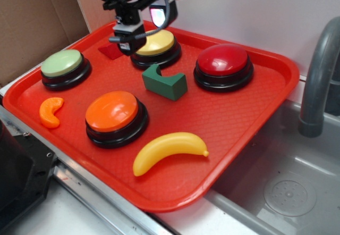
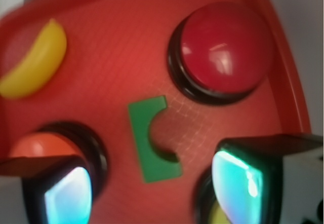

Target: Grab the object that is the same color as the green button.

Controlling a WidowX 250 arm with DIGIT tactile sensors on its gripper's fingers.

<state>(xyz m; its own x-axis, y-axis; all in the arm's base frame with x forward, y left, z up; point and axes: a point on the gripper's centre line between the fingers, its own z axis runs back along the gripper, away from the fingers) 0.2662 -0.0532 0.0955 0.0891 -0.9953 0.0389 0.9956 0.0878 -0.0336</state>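
Observation:
The dark green block (image 1: 164, 83) with a curved notch lies mid-tray, between the yellow and red buttons. From the wrist camera the green block (image 2: 153, 139) shows just ahead of the two glowing fingers, in the gap's line, untouched. The pale green button (image 1: 64, 65) sits at the tray's left edge. My gripper (image 1: 129, 43) hangs over the back of the tray, in front of the yellow button (image 1: 156, 43), above and behind the block. In the wrist view my gripper (image 2: 152, 188) stands open with nothing between its fingers.
A red tray (image 1: 249, 107) holds a red button (image 1: 223, 62), an orange button (image 1: 112, 111), a toy banana (image 1: 167, 147), an orange slice-shaped piece (image 1: 51, 111) and a flat dark red block (image 1: 110, 50). A sink and grey faucet (image 1: 319, 75) are to the right.

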